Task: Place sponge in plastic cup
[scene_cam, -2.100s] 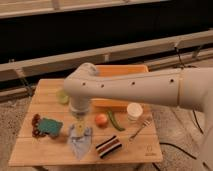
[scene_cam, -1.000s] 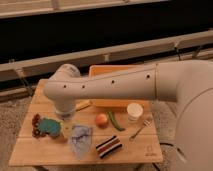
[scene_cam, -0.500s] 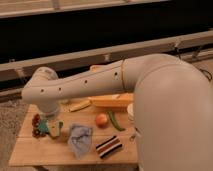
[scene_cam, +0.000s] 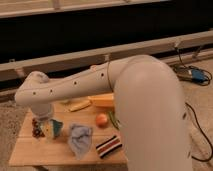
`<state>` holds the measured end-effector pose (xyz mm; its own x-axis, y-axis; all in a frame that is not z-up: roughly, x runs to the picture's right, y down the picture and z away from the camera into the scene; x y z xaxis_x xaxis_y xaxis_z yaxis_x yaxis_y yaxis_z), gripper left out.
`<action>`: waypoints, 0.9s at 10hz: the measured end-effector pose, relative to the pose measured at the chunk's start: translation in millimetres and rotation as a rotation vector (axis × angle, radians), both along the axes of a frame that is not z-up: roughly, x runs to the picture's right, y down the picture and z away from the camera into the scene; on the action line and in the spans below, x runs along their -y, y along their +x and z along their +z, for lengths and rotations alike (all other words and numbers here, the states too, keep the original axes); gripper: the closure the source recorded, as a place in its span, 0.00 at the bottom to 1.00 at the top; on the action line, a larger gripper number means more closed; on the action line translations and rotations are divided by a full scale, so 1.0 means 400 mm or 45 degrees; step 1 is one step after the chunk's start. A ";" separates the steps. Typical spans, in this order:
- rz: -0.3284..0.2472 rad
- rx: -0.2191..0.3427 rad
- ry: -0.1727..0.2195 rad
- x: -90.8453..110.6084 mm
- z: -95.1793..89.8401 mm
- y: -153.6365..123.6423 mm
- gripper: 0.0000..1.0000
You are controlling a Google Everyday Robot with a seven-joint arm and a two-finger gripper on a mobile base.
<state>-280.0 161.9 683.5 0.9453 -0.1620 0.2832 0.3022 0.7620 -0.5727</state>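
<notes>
The teal sponge (scene_cam: pixel 56 128) lies at the left end of the small wooden table (scene_cam: pixel 30 152). My gripper (scene_cam: pixel 47 126) hangs under the white wrist, at the sponge's left side in the view and well above the table. It does not touch the sponge. My thick white arm (scene_cam: pixel 125 85) runs from the right of the view across the table. No plastic cup shows; the arm hides the right side of the table.
A dark red and green object (scene_cam: pixel 36 128) sits left of the gripper. A crumpled blue cloth (scene_cam: pixel 80 140), an orange fruit (scene_cam: pixel 102 120), a striped packet (scene_cam: pixel 108 146), a green item (scene_cam: pixel 113 120), a yellow item (scene_cam: pixel 80 105) and an orange box (scene_cam: pixel 102 100) share the table.
My arm has swung left across the table, and the gripper has come from beside the blue cloth down toward the teal sponge. The arm now hides the white cup on the right.
</notes>
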 end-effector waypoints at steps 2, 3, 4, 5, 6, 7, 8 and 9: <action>-0.006 -0.006 -0.024 -0.022 0.013 -0.026 0.20; -0.006 -0.008 -0.035 -0.031 0.019 -0.036 0.20; -0.004 -0.015 -0.045 -0.039 0.029 -0.042 0.20; -0.002 -0.022 -0.054 -0.045 0.035 -0.045 0.20; 0.003 -0.034 -0.067 -0.053 0.044 -0.048 0.20; 0.010 -0.047 -0.077 -0.057 0.052 -0.046 0.20; 0.016 -0.058 -0.088 -0.061 0.059 -0.043 0.20; 0.022 -0.069 -0.096 -0.064 0.065 -0.039 0.20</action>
